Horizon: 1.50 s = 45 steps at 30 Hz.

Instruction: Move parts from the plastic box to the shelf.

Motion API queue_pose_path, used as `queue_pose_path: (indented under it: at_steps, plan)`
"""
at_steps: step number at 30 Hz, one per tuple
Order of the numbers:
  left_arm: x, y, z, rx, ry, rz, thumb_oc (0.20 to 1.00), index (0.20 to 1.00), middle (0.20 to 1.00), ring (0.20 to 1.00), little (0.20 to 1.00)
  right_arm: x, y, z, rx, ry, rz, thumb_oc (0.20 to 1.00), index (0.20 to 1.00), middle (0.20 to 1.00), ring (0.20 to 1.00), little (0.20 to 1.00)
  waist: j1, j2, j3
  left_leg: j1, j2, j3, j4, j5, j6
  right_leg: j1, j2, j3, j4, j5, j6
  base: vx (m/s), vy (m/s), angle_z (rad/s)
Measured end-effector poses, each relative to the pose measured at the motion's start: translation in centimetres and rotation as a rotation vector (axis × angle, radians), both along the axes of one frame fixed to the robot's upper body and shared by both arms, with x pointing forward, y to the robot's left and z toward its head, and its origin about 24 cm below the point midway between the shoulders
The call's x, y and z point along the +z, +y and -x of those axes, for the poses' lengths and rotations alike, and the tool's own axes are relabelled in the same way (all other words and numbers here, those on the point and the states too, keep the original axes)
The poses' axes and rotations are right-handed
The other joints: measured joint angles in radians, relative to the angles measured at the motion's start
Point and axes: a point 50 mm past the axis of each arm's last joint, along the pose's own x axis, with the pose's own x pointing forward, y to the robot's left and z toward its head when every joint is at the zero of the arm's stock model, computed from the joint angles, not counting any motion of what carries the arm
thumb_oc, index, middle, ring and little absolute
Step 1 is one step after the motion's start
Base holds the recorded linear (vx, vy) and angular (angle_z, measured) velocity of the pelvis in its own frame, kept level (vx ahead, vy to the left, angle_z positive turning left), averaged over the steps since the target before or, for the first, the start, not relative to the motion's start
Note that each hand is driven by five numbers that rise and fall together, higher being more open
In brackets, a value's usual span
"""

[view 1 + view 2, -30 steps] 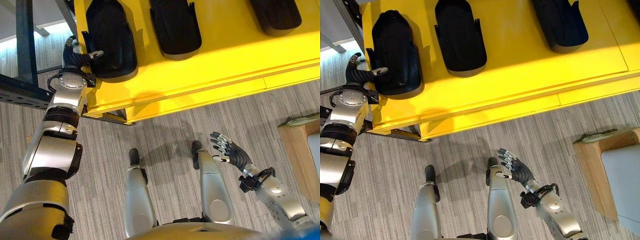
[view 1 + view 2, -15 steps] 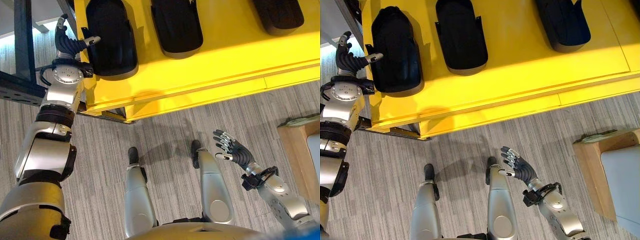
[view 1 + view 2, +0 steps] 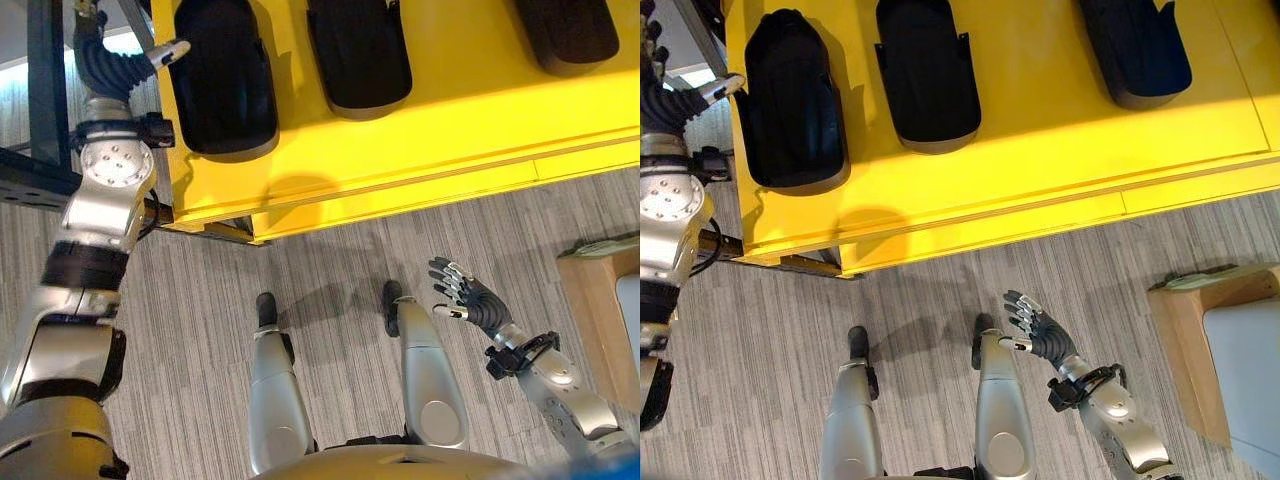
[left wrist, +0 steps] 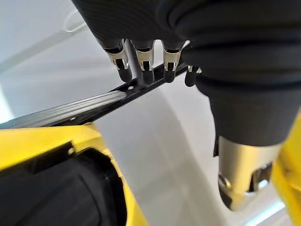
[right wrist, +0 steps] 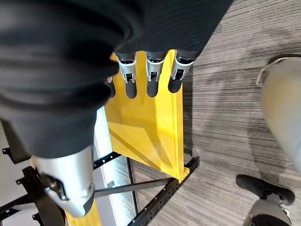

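Because its fingers were straight and held nothing, the left hand hung just beside the leftmost black part, which lay flat on the yellow shelf alongside two more, apparently just set down. The right hand waited spread and empty, low over the floor.

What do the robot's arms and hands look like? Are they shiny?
Yes, quite shiny. Both arms are smooth silver-grey shells joined by dark bands. The left hand and the right hand each wear a dark ribbed cover around the palm and thumb base, like a bendy glove. The fingers are silver with dark tips, and each hand has a silver thumb.
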Motion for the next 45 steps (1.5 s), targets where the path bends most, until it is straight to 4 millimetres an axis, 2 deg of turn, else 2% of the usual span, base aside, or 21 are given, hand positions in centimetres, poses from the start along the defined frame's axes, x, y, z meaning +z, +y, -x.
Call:
queue_pose_path:
  at_steps: [4,5,7,9,10,13,18,22,25,30,36,41,45]
  plan:
    - [1.0,-0.7,1.3,-0.011,-0.06,-0.099,1.0,1.0,1.0,1.0,1.0,0.0,-0.1,0.1,-0.003,-0.001,0.005,1.0,1.0,1.0,1.0,1.0,0.001,0.004,-0.001,0.006,-0.001,0.003,-0.002,0.0,0.0,0.007,-0.002,0.0,0.003,-0.001,0.001,0.0,0.0,0.0]
    - [1.1,-1.0,3.1,-0.029,-0.113,-0.141,1.0,1.0,1.0,1.0,1.0,-0.1,-0.4,0.3,-0.014,-0.003,0.01,1.0,1.0,1.0,1.0,1.0,0.002,0.011,-0.002,0.014,0.0,0.004,-0.006,-0.001,0.001,0.016,-0.002,0.0,-0.002,-0.003,0.002,0.0,0.0,0.0]
    - [1.9,-1.8,4.5,-0.063,-0.166,-0.244,1.0,1.0,1.0,1.0,1.0,-0.1,-0.8,0.5,-0.034,0.0,0.014,1.0,1.0,1.0,1.0,1.0,0.009,0.019,-0.004,0.02,-0.005,0.007,-0.011,-0.001,0.001,0.019,-0.007,0.001,-0.004,-0.004,0.002,0.0,0.0,0.0]
    - [1.8,-2.3,5.7,-0.091,-0.185,-0.276,1.0,1.0,1.0,1.0,1.0,-0.1,-0.9,0.7,-0.036,0.001,0.012,1.0,1.0,1.0,1.0,1.0,0.012,0.021,-0.005,0.028,-0.005,0.009,-0.01,-0.001,0.001,0.027,-0.008,0.001,-0.005,-0.004,0.002,0.0,0.0,0.0]
    - [1.3,-3.3,6.6,-0.139,-0.198,-0.309,1.0,1.0,1.0,1.0,1.0,-0.3,-1.1,0.9,-0.046,0.008,0.014,1.0,1.0,1.0,1.0,1.0,0.03,0.023,-0.006,0.028,-0.005,0.01,-0.01,-0.001,0.001,0.028,-0.009,0.0,-0.005,-0.004,0.002,0.0,-0.002,0.04]
    - [0.4,-3.3,7.8,-0.128,-0.194,-0.341,1.0,1.0,1.0,1.0,1.0,-0.3,-1.2,1.2,-0.054,0.004,0.014,1.0,1.0,1.0,1.0,1.0,0.055,0.025,-0.007,0.028,-0.01,0.008,-0.01,-0.002,0.003,0.033,-0.016,0.0,-0.005,-0.006,0.005,0.01,-0.002,0.09]
    - [-1.0,-4.1,10.1,-0.114,-0.183,-0.466,1.0,1.0,1.0,1.0,1.0,0.4,-1.8,1.1,-0.092,-0.03,0.019,1.0,1.0,1.0,1.0,1.0,0.069,0.023,-0.009,0.028,-0.021,0.006,-0.013,-0.005,0.007,0.041,-0.03,-0.001,-0.005,-0.014,0.019,0.01,0.0,0.08]
    - [-1.7,-5.1,11.1,-0.159,-0.164,-0.516,1.0,1.0,1.0,1.0,1.0,0.5,-1.7,1.2,-0.09,-0.043,0.027,1.0,1.0,1.0,1.0,1.0,0.095,0.015,-0.012,0.025,-0.023,0.004,-0.01,-0.005,0.007,0.047,-0.031,-0.002,-0.009,-0.012,0.021,0.0,-0.004,0.05]
    - [-3.2,-5.3,11.4,-0.198,-0.087,-0.525,1.0,1.0,1.0,1.0,1.0,0.5,-1.7,1.1,-0.104,-0.046,0.029,1.0,1.0,1.0,1.0,1.0,0.103,-0.009,-0.019,0.024,-0.025,0.004,-0.008,-0.005,0.007,0.051,-0.033,-0.004,-0.013,-0.011,0.021,0.0,0.002,0.01]
    - [-4.4,-6.1,11.1,-0.224,-0.037,-0.548,1.0,1.0,1.0,1.0,1.0,0.5,-1.6,1.1,-0.116,-0.051,0.029,1.0,1.0,1.0,1.0,1.0,0.103,-0.031,-0.02,0.013,-0.029,0.0,0.004,-0.008,0.009,0.051,-0.035,-0.005,-0.015,-0.008,0.026,0.0,0.0,0.0]
    - [-5.9,-7.8,10.6,-0.298,0.012,-0.594,1.0,1.0,1.0,1.0,1.0,0.7,-1.5,0.9,-0.115,-0.072,0.043,1.0,1.0,1.0,1.0,1.0,0.097,-0.045,-0.014,0.007,-0.036,-0.001,0.015,-0.01,0.012,0.051,-0.038,-0.004,-0.018,-0.003,0.034,0.0,0.0,0.0]
    - [-6.1,-9.3,9.9,-0.354,0.016,-0.617,1.0,1.0,1.0,1.0,1.0,0.7,-1.4,0.8,-0.127,-0.075,0.042,1.0,1.0,1.0,1.0,1.0,0.096,-0.057,-0.006,0.007,-0.036,-0.001,0.018,-0.01,0.012,0.052,-0.04,-0.003,-0.018,-0.001,0.036,0.0,0.0,0.0]
    - [-6.5,-9.5,9.7,-0.353,0.041,-0.66,1.0,1.0,1.0,1.0,1.0,0.7,-1.4,0.8,-0.133,-0.075,0.04,1.0,1.0,1.0,1.0,1.0,0.087,-0.057,-0.006,0.007,-0.036,0.0,0.018,-0.01,0.012,0.052,-0.041,-0.002,-0.019,0.0,0.034,0.0,0.0,0.0]
